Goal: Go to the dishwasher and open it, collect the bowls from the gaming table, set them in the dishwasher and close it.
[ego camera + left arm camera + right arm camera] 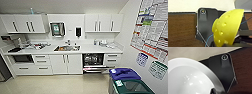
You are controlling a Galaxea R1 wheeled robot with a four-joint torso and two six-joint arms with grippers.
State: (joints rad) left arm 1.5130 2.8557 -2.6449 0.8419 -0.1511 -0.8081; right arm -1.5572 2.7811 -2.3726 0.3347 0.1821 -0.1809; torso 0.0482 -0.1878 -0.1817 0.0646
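Kitchenette: dishwasher (pixel 93 60) open under the counter (pixel 95 49), just right of centre. Left pincer grasps a yellow bowl (pixel 228 27), right a white bowl (pixel 189 78); approach squarely, keeping both level

Bright, even indoor light, soft blur throughout, bowed wide-angle edges, white glare spots inside the white bowl (pixel 189 78).

Three cameras, one kitchenette.
From high up we look forward and down at the open dishwasher (pixel 93 60), well away; our wrist cameras sit close against a yellow bowl (pixel 228 27) and a white bowl (pixel 186 78) (both over dark brown surface).
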